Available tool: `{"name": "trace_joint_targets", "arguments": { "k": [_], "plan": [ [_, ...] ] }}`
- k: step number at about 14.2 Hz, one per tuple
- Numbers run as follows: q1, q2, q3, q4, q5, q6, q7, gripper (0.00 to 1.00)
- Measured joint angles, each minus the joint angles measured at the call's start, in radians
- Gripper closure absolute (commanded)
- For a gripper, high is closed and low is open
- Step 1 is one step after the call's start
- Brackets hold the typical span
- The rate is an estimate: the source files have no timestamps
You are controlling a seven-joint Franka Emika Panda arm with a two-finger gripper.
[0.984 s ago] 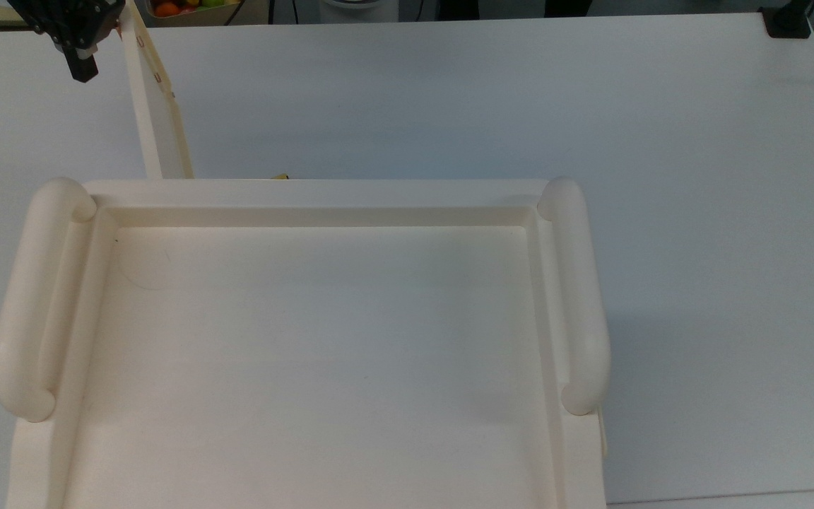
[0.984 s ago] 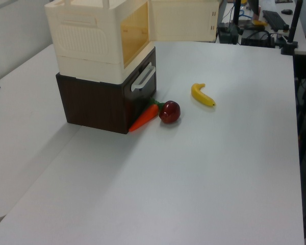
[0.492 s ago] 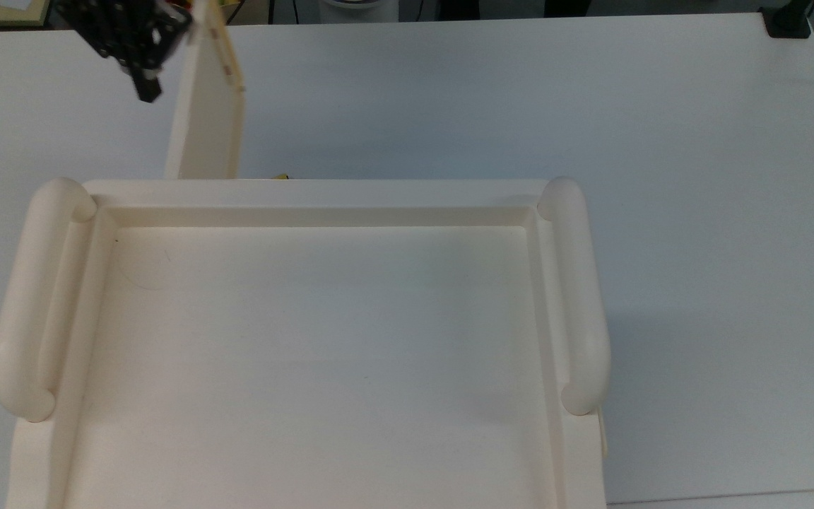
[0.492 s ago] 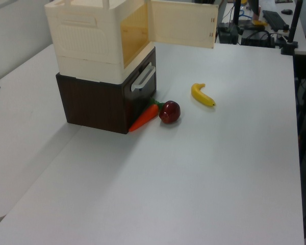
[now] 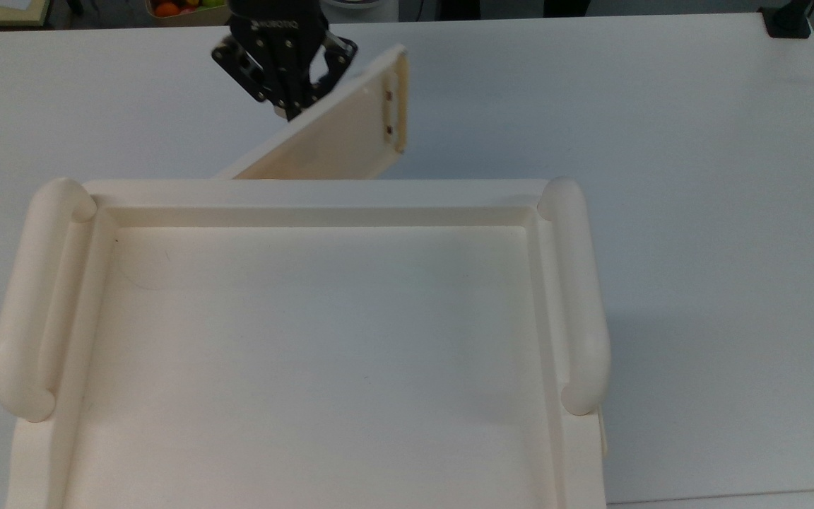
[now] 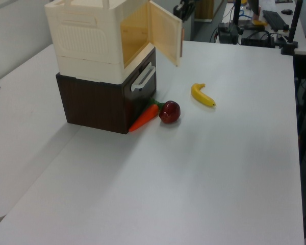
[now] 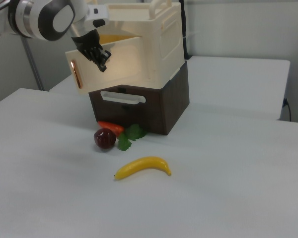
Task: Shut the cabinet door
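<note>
In the top view we're looking down on the cabinet's recessed top [image 5: 322, 339], nearest the cam. Just beyond its front edge the cabinet door [image 5: 336, 141] is standing ajar at a slant, hinge side toward the top view's left and the handle [image 5: 400, 106] w/ its reddish fixings on the free edge, out to the right. The claw [image 5: 292, 109] is leaning its tip on the door's outer face approx mid-panel. Its fingers are looking pinched together w/ nothing between them, so it's pushing, not gripping. We're judging the close as mid-swing, roughly halfway, w/ the amber interior [image 6: 135, 30] showing in the left view. Next we're needing a push along the door's arc toward the cabinet front until the panel is sitting flush, w/ the tip kept from sliding off the smooth face. Farther out the white table [image 5: 661, 141] is carrying a carrot [image 7: 111, 127], an apple [image 7: 105, 138] and a banana [image 7: 143, 167] before the dark drawer unit [image 7: 154, 106]. Beyond the table's far edge a bin of fruit [image 5: 188, 7] and cabled gear [image 6: 255, 25] are sitting in the room.
</note>
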Motion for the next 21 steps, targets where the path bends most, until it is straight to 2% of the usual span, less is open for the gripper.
{"name": "trace_joint_targets", "arguments": {
  "k": [7, 14, 17, 21],
  "plan": [
    [0.048, 0.096, 0.004, -0.004, 0.000, 0.352, 0.010, 1.00],
    [0.053, 0.101, 0.004, 0.001, 0.000, 0.392, 0.011, 1.00],
    [0.053, 0.082, 0.004, -0.019, -0.012, 0.278, 0.011, 1.00],
    [0.058, 0.021, 0.004, -0.033, -0.133, -0.090, 0.005, 1.00]
  ]
}}
